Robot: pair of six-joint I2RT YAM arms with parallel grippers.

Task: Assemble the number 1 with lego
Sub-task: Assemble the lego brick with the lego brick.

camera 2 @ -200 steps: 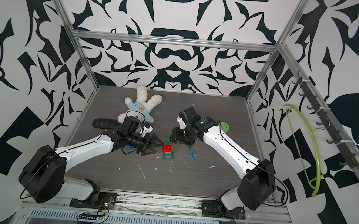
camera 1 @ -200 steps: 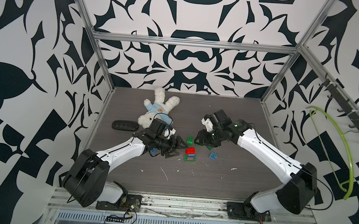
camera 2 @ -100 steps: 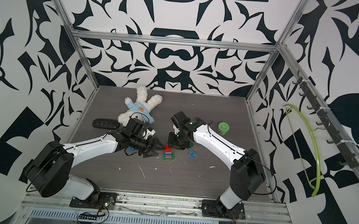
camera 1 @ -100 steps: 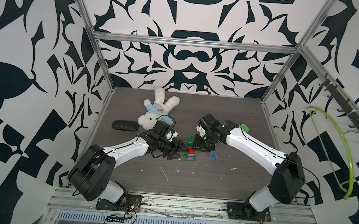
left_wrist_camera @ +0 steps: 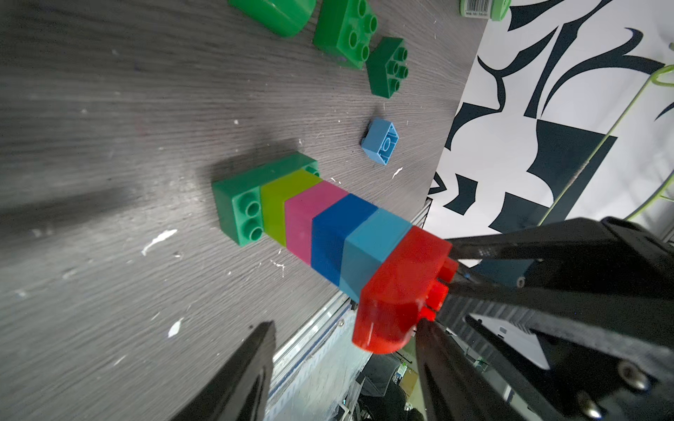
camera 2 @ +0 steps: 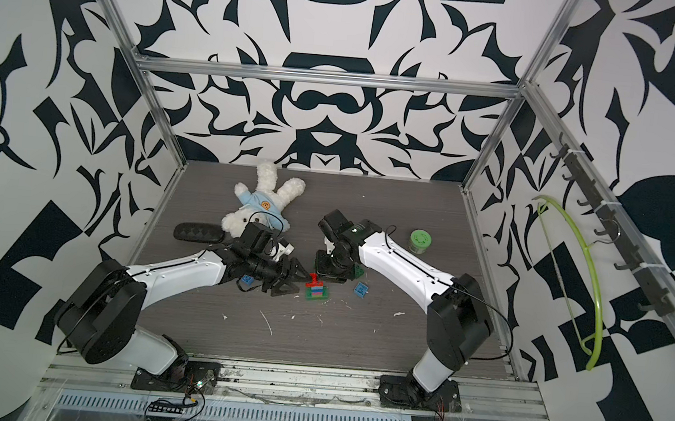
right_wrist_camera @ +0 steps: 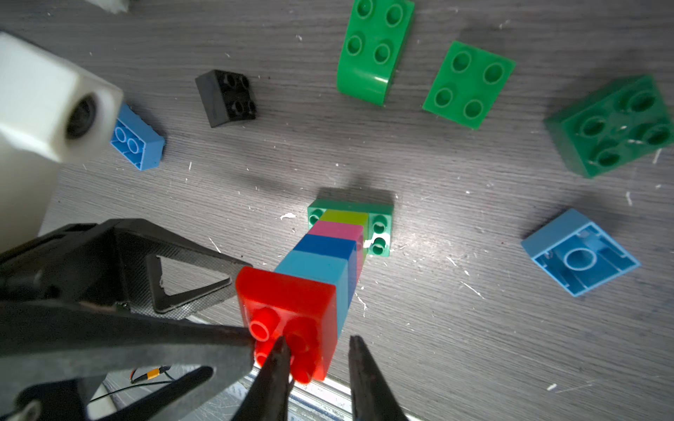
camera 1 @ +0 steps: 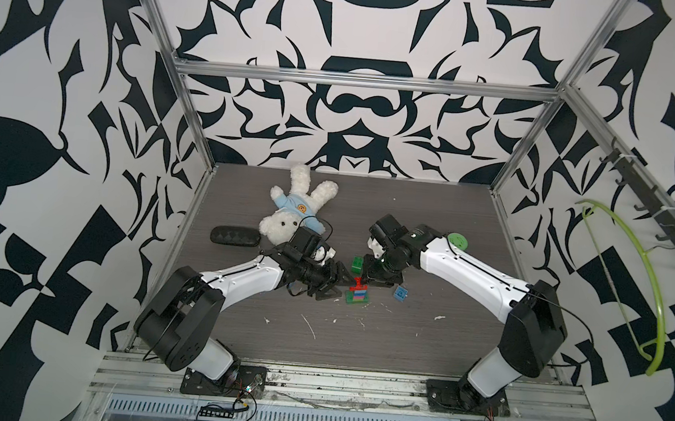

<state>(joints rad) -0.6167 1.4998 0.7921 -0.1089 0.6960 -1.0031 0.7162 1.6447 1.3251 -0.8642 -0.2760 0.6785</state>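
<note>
Lego tower (left_wrist_camera: 328, 233), a stack of chunky plastic bricks, stands in the middle of the dark grey wooden bench (camera 1: 357, 346), right between the two arms. From the bottom it goes: a wide green brick as the foot, then lime, pink, dark blue, light blue, and a solid red brick (right_wrist_camera: 288, 299) on top. The red brick sticks out to one side, like the little flag on a 1. Loose green bricks (right_wrist_camera: 468, 84), a black brick (right_wrist_camera: 226, 96) and a light blue brick (right_wrist_camera: 580, 251) lying upside down sit near the tower, not touching it.

I think the step now is fixing the red brick on top, so the 1 looks almost done. The next move needs a soft, straight push down so the red brick clicks on. Then comes a slow letting go, because the tall thin tower could tip over.

The right pincer (right_wrist_camera: 317, 340) is nearly closed. Its tips sit on top of the red brick with some bumps between them. I cannot tell if it squeezes the bumps or only rests there. The left pincer (left_wrist_camera: 344, 326) is about half open and grips nothing. One finger (left_wrist_camera: 434, 357) looks to touch the red brick's round end. The other finger (left_wrist_camera: 248, 364) is away from the tower, with bare bench showing between.
</note>
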